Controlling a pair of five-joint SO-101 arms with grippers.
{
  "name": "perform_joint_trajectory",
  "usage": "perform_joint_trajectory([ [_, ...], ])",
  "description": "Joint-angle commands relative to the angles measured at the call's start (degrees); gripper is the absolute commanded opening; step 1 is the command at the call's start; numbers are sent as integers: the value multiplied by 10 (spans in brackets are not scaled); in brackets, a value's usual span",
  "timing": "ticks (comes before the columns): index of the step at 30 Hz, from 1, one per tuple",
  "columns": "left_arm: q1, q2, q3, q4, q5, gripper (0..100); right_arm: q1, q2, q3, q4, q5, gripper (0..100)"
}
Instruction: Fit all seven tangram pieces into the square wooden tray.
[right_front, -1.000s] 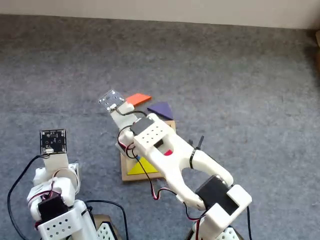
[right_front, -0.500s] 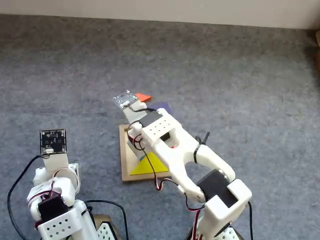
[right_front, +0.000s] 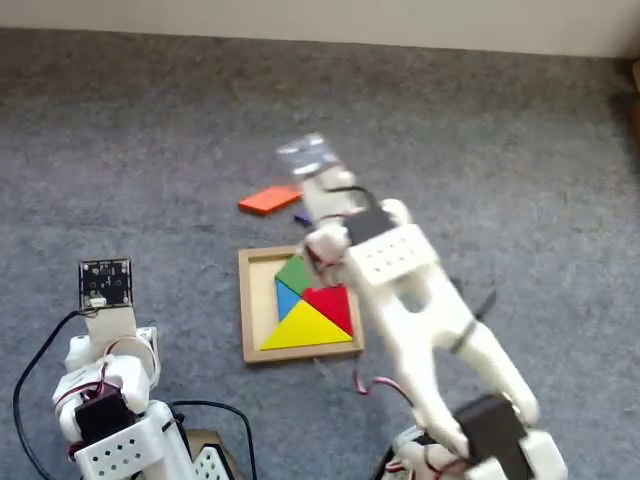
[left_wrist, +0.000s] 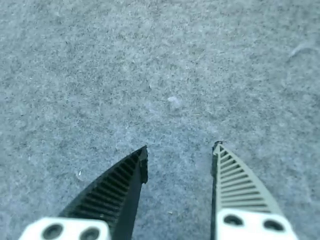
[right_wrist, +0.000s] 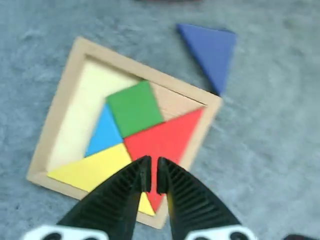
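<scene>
Wooden square tray (right_wrist: 60, 105) lies just below my right pincer (right_wrist: 153, 160), jaws together; my left pincer (left_wrist: 180, 146) hangs jaws apart over grey carpet (left_wrist: 150, 60)

Seven tangram pieces, one tray (right_front: 244, 305).
Five pieces sit inside the tray: one green square (right_front: 296, 272), one blue triangle (right_front: 285, 298), one red triangle (right_front: 330, 305), one plain-wood triangle and one yellow triangle (right_front: 305, 330). Two lie on the carpet (right_front: 500, 150): one orange piece (right_front: 270, 200) at the tray's 12 o'clock and one purple triangle (right_wrist: 212, 50) at its 1 o'clock.

White arm shells (right_front: 420, 300), black motors (right_front: 100, 415), red-black cables (right_front: 372, 385); left gripper (left_wrist: 180, 150): one black, one grey ribbed finger.
</scene>
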Motion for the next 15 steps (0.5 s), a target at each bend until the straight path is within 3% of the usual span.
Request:
perform_joint_trajectory([
  [1,15,-20,-7,-10,0,214,58,-118,56,-27,6,34],
  [15,22,-20,-6,-10,-2,214,207,-458,443,-202,3,34],
])
